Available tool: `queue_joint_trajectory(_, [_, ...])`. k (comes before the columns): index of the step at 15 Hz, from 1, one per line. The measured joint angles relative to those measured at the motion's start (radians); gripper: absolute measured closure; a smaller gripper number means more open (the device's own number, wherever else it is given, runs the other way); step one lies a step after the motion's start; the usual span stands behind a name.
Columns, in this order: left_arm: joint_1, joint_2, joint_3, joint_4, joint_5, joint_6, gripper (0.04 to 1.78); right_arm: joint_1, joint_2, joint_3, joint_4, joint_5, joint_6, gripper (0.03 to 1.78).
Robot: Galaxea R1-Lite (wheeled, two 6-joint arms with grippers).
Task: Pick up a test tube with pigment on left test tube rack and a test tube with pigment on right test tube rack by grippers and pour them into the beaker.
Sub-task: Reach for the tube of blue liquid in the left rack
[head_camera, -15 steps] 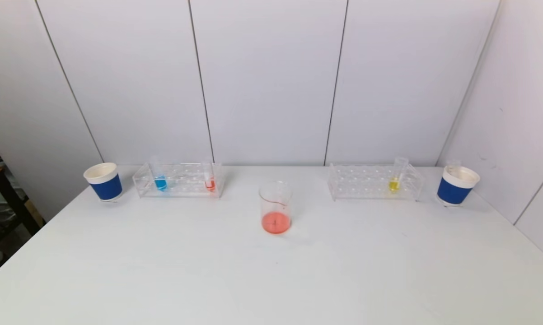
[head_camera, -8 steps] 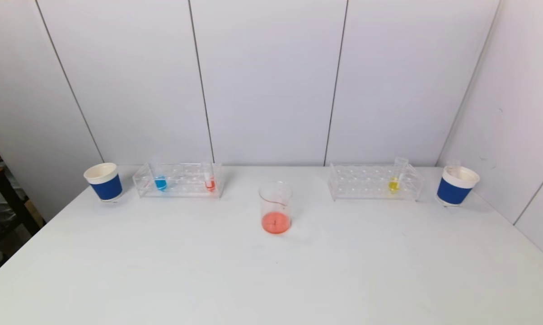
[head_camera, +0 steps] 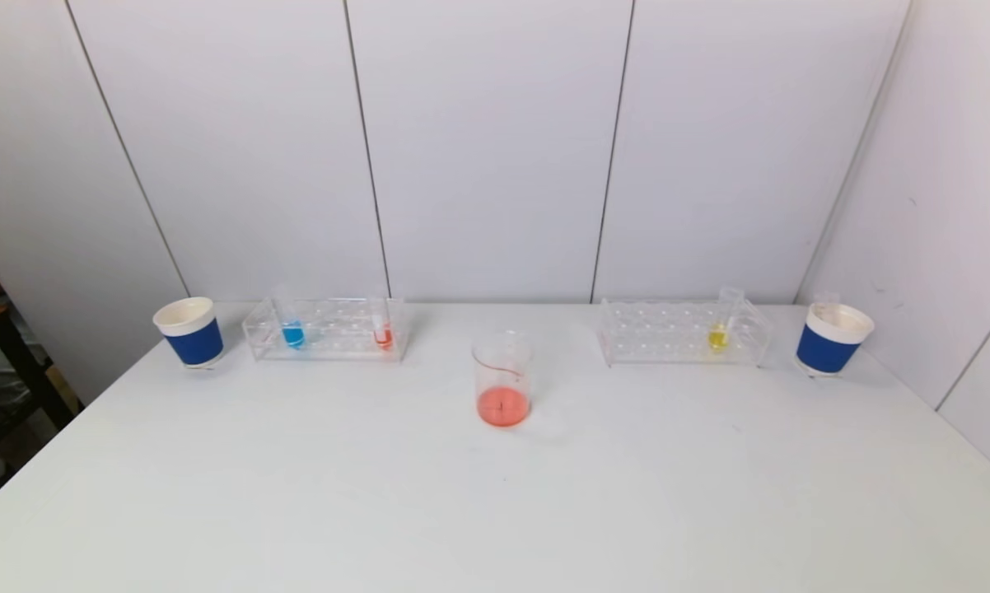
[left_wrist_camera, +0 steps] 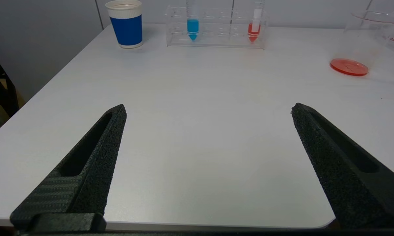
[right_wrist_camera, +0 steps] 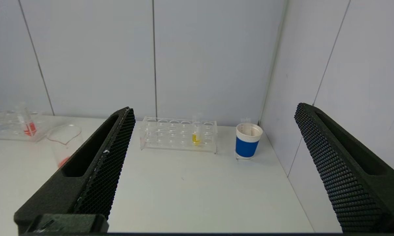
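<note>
The clear left rack (head_camera: 326, 328) stands at the back left and holds a blue-pigment tube (head_camera: 292, 331) and a red-pigment tube (head_camera: 382, 332). The clear right rack (head_camera: 683, 332) at the back right holds one yellow-pigment tube (head_camera: 718, 333). Between them, nearer me, stands the glass beaker (head_camera: 503, 379) with red liquid in its bottom. Neither arm shows in the head view. My left gripper (left_wrist_camera: 208, 109) is open over the table's near edge, far from the left rack (left_wrist_camera: 216, 28). My right gripper (right_wrist_camera: 213, 111) is open and empty, well short of the right rack (right_wrist_camera: 179, 133).
A blue-and-white paper cup (head_camera: 189, 331) stands left of the left rack. Another cup (head_camera: 833, 338), with an empty tube in it, stands right of the right rack near the side wall. White wall panels close the back and right of the white table (head_camera: 495, 494).
</note>
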Motion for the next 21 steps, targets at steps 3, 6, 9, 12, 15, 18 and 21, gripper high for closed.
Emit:
queue_joint_trajectory(3, [0.000,0.000,0.000,0.000,0.000,0.001,0.06,0.033,-0.059,-0.023,0.060,-0.019,-0.001,0.04])
queue_joint_trajectory(6, [0.000,0.000,0.000,0.000,0.000,0.000,0.06,0.046,-0.094,-0.033,0.079,-0.030,0.004,0.04])
queue_joint_trajectory(9, [0.000,0.000,0.000,0.000,0.000,0.000,0.06,0.083,-0.110,-0.060,0.120,-0.037,0.004,0.04])
queue_joint_trajectory(12, [0.000,0.000,0.000,0.000,0.000,0.000,0.06,0.110,-0.144,-0.068,0.172,-0.069,0.002,0.04])
queue_joint_trajectory(15, [0.000,0.000,0.000,0.000,0.000,0.000,0.06,0.120,-0.193,-0.043,0.180,-0.097,-0.006,0.04])
queue_joint_trajectory(18, [0.000,0.000,0.000,0.000,0.000,0.001,0.06,0.128,-0.255,0.004,0.198,-0.103,-0.016,0.04])
queue_joint_trajectory(21, [0.000,0.000,0.000,0.000,0.000,0.000,0.06,0.130,-0.317,0.059,0.208,-0.103,-0.018,0.04])
